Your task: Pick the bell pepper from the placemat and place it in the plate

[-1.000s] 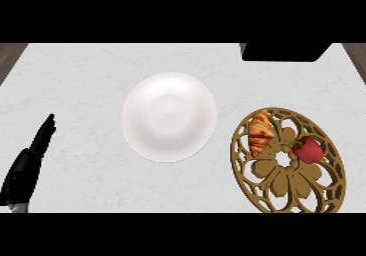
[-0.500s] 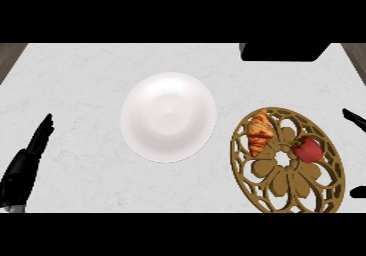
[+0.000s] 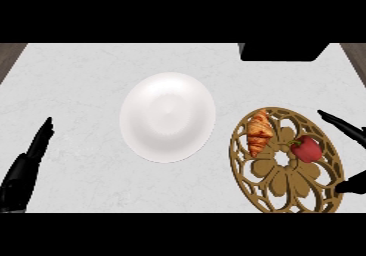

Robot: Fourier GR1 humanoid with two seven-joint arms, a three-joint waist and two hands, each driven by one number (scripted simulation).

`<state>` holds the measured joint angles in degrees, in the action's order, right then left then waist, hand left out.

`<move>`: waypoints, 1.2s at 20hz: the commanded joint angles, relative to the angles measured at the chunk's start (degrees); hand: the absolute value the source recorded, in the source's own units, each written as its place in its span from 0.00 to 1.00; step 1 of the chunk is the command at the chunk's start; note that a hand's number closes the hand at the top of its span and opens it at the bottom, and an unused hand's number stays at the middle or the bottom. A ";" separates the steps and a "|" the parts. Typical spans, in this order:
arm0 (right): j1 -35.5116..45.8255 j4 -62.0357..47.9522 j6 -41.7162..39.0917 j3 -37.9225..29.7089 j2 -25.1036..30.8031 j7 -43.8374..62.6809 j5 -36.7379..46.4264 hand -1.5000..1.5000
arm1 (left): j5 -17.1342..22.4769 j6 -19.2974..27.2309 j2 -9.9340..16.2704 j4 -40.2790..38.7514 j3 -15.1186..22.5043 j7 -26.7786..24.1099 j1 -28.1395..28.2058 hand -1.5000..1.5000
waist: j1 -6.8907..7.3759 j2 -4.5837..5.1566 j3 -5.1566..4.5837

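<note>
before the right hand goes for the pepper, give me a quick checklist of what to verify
1. Bell pepper lies on the placemat, uncovered: ok.
2. Right hand open, fingers straight, beside the placemat's right edge and not touching the pepper: ok.
3. Croissant sits apart from the pepper, on the placemat's left side, away from the hand's approach: ok.
4. Plate bare and free to receive the pepper: ok.
5. Left hand resting open at the view's left edge, away from the plate: ok.
6. Height of the right hand above the counter: cannot tell from this one view.
</note>
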<state>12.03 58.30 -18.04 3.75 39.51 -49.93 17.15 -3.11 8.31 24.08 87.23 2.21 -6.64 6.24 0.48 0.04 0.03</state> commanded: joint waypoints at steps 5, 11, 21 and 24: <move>-0.44 -2.67 -0.53 1.37 -3.82 -5.50 3.93 0.00 | 0.00 -3.95 -0.13 -2.29 -3.70 -2.21 0.26 0.50 | -0.24 -0.04 -0.02; 4.08 -8.83 0.36 2.34 -7.38 -6.88 4.40 1.00 | -1.30 -3.32 -1.20 -2.50 -4.42 -1.28 -0.67 0.50 | 0.11 0.05 0.01; 20.27 -13.96 6.07 6.36 -6.48 9.42 13.45 1.00 | -2.79 -4.99 -2.90 -3.06 -1.92 -0.91 -4.16 0.50 | 3.21 1.06 -0.06; 26.45 -17.75 5.60 9.50 -0.45 17.36 21.28 1.00 | -3.20 -5.80 -2.87 -0.70 -0.34 0.07 -5.76 0.50 | 7.63 2.36 -0.13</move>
<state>30.64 44.77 -13.31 9.68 35.71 -41.29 30.36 -6.09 3.73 21.25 85.92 0.49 -6.87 2.55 4.48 1.20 -0.19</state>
